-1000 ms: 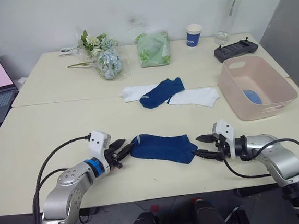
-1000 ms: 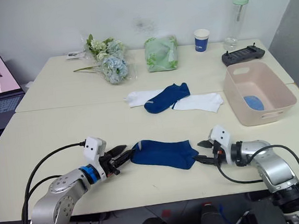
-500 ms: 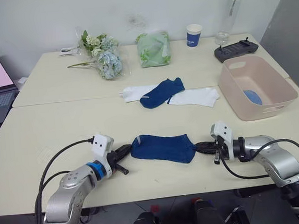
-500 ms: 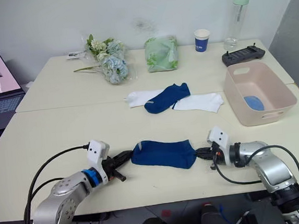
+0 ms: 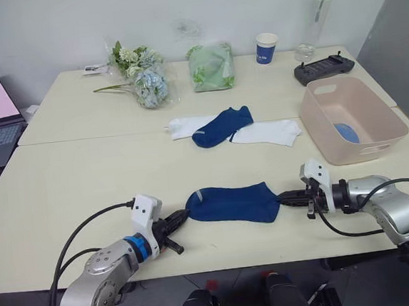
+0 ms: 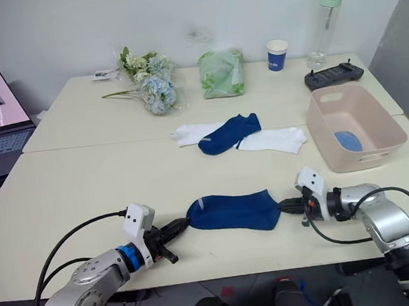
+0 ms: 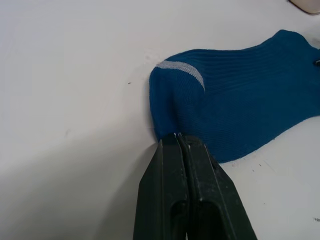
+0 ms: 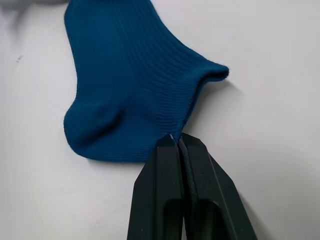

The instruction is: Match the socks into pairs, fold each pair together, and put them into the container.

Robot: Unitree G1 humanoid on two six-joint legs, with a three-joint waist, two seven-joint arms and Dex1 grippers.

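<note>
Two tools, left tool (image 5: 182, 217) and right tool (image 5: 284, 197), pinch opposite ends of navy sock (image 5: 235, 203).

Near navy sock (image 5: 234, 203): soft ribbed knit cloth, matt, pale grey band at toe. Left gripper (image 7: 179, 140) and right gripper (image 8: 175, 138): hard black plastic fingers, slight sheen, faintly scuffed, each pinched on the sock's fabric. Table (image 5: 85, 178): smooth cream laminate, low gloss. Container (image 5: 352, 117) at 2 o'clock: smooth pink plastic, satin. White socks (image 5: 274, 132): matt cloth. Arm shells silvery, metallic-looking.
</note>
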